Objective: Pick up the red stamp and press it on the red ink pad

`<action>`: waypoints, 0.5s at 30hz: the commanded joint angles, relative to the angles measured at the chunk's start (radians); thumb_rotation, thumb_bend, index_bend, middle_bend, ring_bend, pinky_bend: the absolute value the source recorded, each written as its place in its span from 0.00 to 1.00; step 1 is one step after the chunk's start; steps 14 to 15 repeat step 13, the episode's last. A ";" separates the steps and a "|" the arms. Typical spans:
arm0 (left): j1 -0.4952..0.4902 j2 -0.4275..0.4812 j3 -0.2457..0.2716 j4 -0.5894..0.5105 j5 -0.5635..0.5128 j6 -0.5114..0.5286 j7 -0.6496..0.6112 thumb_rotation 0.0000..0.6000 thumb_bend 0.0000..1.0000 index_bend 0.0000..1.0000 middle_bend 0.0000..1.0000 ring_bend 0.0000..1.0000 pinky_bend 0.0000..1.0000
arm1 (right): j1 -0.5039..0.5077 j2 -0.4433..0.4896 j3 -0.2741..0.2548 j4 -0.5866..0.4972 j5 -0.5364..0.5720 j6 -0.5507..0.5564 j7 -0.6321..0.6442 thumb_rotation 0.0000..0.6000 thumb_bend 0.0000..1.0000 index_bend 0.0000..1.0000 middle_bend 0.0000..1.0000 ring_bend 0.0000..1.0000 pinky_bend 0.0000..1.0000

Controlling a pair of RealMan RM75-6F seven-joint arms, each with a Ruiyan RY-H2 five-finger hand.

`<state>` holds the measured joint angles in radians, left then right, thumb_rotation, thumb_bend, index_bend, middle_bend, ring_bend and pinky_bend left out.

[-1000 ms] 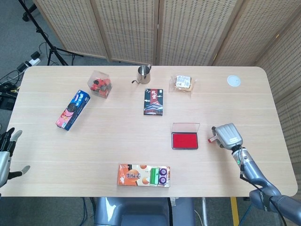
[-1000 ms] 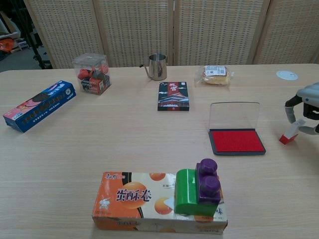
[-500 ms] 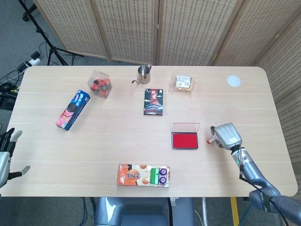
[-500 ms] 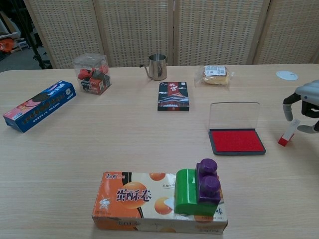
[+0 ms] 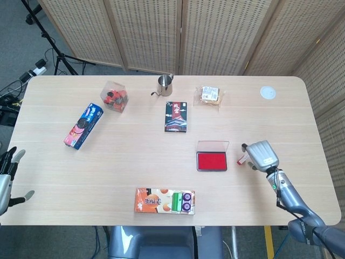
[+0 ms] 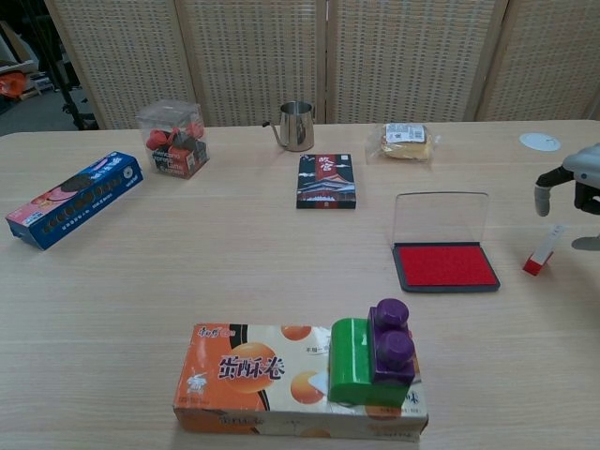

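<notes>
The red stamp (image 6: 543, 250), a small white stick with a red base, lies on the table right of the red ink pad (image 6: 445, 265); it also shows as the stamp (image 5: 240, 158) in the head view. The ink pad (image 5: 211, 161) is open, its clear lid propped up behind it. My right hand (image 6: 574, 202) hovers just right of and above the stamp, fingers spread and apart from it, holding nothing; the head view shows this hand (image 5: 261, 155) too. My left hand (image 5: 7, 175) hangs off the table's near left corner with fingers spread and empty.
An orange snack box (image 6: 300, 381) carrying a green and purple toy sits at the front centre. Further back are a dark card box (image 6: 326, 181), a steel cup (image 6: 296, 126), a wrapped bun (image 6: 406, 141), a clear box (image 6: 172, 139), a blue biscuit box (image 6: 73, 198) and a white disc (image 6: 539, 142).
My right hand's fingers, which straddled the stamp a second ago, have opened wider, leaving it on the table. The left hand has not moved.
</notes>
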<state>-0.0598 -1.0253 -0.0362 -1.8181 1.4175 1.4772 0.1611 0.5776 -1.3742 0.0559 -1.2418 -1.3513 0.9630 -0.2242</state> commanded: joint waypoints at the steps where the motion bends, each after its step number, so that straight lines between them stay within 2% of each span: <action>1: 0.004 0.006 0.002 -0.002 0.007 0.006 -0.010 1.00 0.00 0.00 0.00 0.00 0.00 | -0.029 0.065 -0.006 -0.082 -0.009 0.046 -0.021 1.00 0.23 0.35 0.84 0.96 1.00; 3: 0.007 0.009 0.004 -0.002 0.012 0.009 -0.018 1.00 0.00 0.00 0.00 0.00 0.00 | -0.048 0.095 -0.008 -0.123 -0.015 0.079 -0.020 1.00 0.18 0.31 0.72 0.85 0.97; 4: 0.008 0.012 0.005 -0.001 0.015 0.012 -0.025 1.00 0.00 0.00 0.00 0.00 0.00 | -0.066 0.117 -0.009 -0.154 -0.020 0.110 -0.018 1.00 0.13 0.27 0.61 0.71 0.89; 5: 0.010 0.013 0.006 -0.001 0.018 0.014 -0.030 1.00 0.00 0.00 0.00 0.00 0.00 | -0.079 0.131 -0.010 -0.175 -0.023 0.131 -0.015 1.00 0.07 0.21 0.46 0.52 0.75; 6: 0.010 0.014 0.006 0.000 0.019 0.014 -0.032 1.00 0.00 0.00 0.00 0.00 0.00 | -0.085 0.139 -0.010 -0.185 -0.024 0.142 -0.014 1.00 0.05 0.17 0.38 0.42 0.65; 7: 0.012 0.016 0.007 0.001 0.021 0.017 -0.036 1.00 0.00 0.00 0.00 0.00 0.00 | -0.101 0.155 -0.012 -0.209 -0.026 0.166 -0.011 1.00 0.01 0.10 0.22 0.22 0.46; 8: 0.013 0.018 0.008 0.001 0.025 0.019 -0.042 1.00 0.00 0.00 0.00 0.00 0.00 | -0.122 0.175 -0.015 -0.238 -0.028 0.197 -0.006 1.00 0.00 0.04 0.09 0.08 0.31; 10: 0.018 0.024 0.012 0.002 0.038 0.027 -0.056 1.00 0.00 0.00 0.00 0.00 0.00 | -0.178 0.220 -0.024 -0.310 -0.044 0.286 -0.001 1.00 0.00 0.00 0.00 0.00 0.15; 11: 0.020 0.026 0.014 0.004 0.044 0.030 -0.061 1.00 0.00 0.00 0.00 0.00 0.00 | -0.202 0.234 -0.029 -0.335 -0.057 0.326 0.007 1.00 0.00 0.00 0.00 0.00 0.11; 13: 0.023 0.027 0.016 0.007 0.052 0.035 -0.066 1.00 0.00 0.00 0.00 0.00 0.00 | -0.251 0.246 -0.035 -0.361 -0.089 0.410 0.051 1.00 0.00 0.00 0.00 0.00 0.07; 15: 0.023 0.027 0.016 0.007 0.052 0.035 -0.066 1.00 0.00 0.00 0.00 0.00 0.00 | -0.251 0.246 -0.035 -0.361 -0.089 0.410 0.051 1.00 0.00 0.00 0.00 0.00 0.07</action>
